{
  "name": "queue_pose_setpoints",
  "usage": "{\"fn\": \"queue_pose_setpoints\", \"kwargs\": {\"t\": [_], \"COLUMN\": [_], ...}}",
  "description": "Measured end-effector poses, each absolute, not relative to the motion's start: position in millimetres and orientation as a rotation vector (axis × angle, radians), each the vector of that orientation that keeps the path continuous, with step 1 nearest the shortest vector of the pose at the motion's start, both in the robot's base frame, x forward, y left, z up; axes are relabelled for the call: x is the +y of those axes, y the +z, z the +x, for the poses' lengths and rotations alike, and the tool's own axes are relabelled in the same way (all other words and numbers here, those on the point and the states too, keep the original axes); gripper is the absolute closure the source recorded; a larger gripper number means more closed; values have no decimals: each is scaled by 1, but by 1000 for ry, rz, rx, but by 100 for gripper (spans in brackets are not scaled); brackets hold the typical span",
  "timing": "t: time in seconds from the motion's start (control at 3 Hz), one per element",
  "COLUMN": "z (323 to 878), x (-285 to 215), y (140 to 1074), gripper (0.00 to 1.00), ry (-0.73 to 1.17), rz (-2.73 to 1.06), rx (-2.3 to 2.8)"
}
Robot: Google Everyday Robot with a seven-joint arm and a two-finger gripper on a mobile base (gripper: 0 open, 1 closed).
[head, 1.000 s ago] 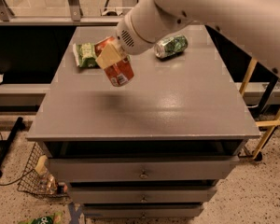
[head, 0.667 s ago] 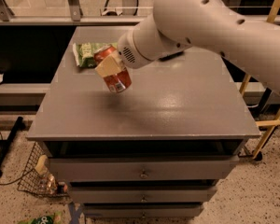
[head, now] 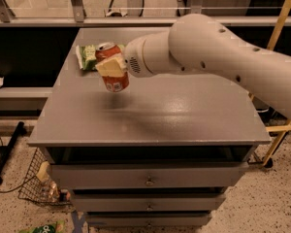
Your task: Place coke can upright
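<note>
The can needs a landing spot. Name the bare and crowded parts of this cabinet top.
Bare: the front half of the cabinet top, below the coke can held in the pincer, to the front edge. Crowded: back left, by the green snack bag. The arm hides back right.

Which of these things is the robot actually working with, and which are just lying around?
In use: coke can, held above the tabletop in the gripper.
Lying about: green snack bag at the table's back left; wire basket on the floor.
</note>
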State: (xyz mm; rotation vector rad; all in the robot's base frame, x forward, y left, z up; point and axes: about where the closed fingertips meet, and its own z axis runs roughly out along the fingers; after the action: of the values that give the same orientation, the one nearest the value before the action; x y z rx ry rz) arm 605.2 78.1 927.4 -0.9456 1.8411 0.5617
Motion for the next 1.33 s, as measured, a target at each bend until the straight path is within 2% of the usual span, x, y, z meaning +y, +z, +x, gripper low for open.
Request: {"fn": "queue_pose_setpoints", "kwargs": {"t": [1.33], "z": [611], "x": [81], "y": [918], "gripper": [100], "ry": [439], "rz": [-815], "rx": [1770]}}
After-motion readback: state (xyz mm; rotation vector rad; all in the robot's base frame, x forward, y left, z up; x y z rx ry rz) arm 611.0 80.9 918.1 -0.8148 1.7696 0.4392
